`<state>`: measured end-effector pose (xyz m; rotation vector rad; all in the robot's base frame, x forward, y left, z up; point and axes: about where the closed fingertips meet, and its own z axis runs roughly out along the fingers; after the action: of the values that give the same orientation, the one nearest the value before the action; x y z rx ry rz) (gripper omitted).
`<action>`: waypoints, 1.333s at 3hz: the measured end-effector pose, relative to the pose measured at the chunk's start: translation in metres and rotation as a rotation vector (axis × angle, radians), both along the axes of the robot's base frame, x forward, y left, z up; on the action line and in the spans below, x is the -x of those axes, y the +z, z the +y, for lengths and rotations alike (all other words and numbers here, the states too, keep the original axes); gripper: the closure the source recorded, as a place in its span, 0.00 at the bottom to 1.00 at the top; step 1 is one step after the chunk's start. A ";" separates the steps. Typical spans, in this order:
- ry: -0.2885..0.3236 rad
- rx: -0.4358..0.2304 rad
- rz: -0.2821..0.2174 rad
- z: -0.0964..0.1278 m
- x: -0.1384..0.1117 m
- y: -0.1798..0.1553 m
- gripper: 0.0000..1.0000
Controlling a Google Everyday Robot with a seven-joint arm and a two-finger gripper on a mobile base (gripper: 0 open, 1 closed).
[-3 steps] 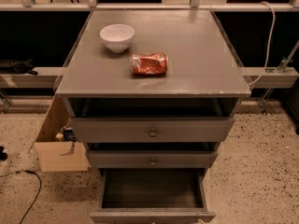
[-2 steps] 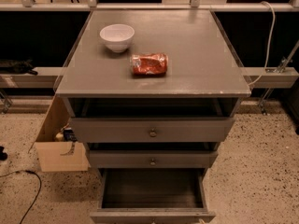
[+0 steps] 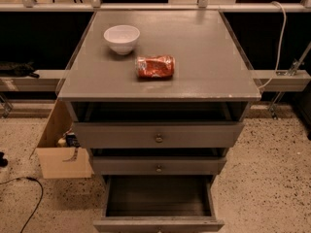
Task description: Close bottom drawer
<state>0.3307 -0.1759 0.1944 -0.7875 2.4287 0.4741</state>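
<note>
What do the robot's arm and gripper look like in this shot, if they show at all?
Neither shows: the arm and gripper are out of view. Visible are the grey cabinet, its bottom drawer open, and a white bowl and red can on top.

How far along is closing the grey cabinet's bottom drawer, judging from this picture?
Nothing looks done: the shallow grey wooden bottom drawer stands pulled far out, its dark inside exposed. Nothing is in hand: the gripper is out of view. Left: push the drawer front fully in.
</note>
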 end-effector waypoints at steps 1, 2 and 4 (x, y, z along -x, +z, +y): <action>0.000 0.000 0.000 0.000 0.000 0.000 0.25; 0.000 0.007 0.001 0.001 0.002 -0.002 0.21; 0.000 0.007 0.001 0.001 0.002 -0.002 0.50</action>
<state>0.3288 -0.1747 0.1923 -0.7908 2.4323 0.4665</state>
